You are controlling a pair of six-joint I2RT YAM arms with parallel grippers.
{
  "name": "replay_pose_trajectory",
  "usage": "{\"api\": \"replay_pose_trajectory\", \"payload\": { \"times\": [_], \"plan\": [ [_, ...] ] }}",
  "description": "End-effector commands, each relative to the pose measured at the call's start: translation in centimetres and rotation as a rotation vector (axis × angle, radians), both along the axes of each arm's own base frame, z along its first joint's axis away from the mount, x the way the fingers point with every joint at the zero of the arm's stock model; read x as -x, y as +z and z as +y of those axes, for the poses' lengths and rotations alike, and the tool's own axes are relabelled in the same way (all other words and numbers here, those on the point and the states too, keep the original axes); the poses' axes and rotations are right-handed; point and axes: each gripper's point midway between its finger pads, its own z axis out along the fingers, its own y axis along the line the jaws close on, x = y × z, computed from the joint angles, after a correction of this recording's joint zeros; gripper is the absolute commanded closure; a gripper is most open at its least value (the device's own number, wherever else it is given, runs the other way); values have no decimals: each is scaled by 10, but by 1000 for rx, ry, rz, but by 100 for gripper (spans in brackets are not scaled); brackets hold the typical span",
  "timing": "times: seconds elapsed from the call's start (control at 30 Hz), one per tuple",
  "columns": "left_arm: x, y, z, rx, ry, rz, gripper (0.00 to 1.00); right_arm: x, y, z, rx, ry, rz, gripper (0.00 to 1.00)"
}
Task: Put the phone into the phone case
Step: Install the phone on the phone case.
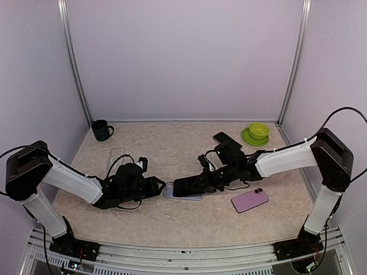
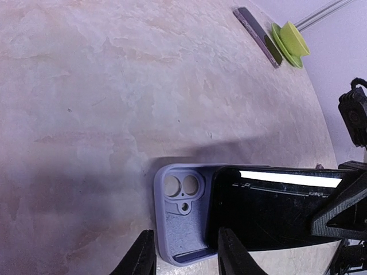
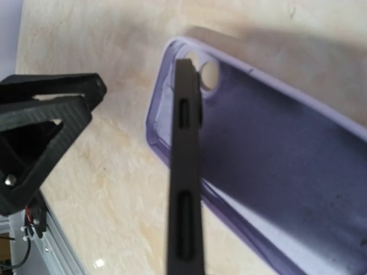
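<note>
Left wrist view shows the black phone point(image 2: 269, 212) overlapping the lavender case point(image 2: 178, 223), camera cutouts uncovered; right wrist view gives only the phone's thin edge; right gripper point(image 1: 211, 180) clamps the phone; left gripper point(image 1: 162, 187) stands narrowly parted astride the case's end; bare table point(image 1: 172, 149) beyond.

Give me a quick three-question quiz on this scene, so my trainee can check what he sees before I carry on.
1. True or false: the phone lies fully seated in the phone case.
2. What stands at the far right corner of the table? A) a red bowl B) a green cup on a saucer C) a bottle
3. Fill in: the phone is gripped by the ____ hand.
Key: 1 false, the case's camera-cutout end is uncovered; 2 B; 3 the right hand.
</note>
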Motion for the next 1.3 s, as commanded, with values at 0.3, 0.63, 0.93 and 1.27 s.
{"api": "replay_pose_trajectory", "payload": {
  "times": [0.3, 0.63, 0.93, 1.27],
  "plan": [
    [3, -15, -11, 52, -19, 19, 62, -9, 7, 10, -71, -2, 97, 100],
    [4, -20, -11, 46, -18, 21, 62, -6, -9, 8, -108, 8, 214, 100],
    [5, -22, -15, 57, -27, 26, 63, -5, -27, 4, -99, 9, 301, 100],
    [7, -26, -19, 63, -36, 28, 62, -1, -40, 0, -123, 35, 407, 100]
  ]
}}
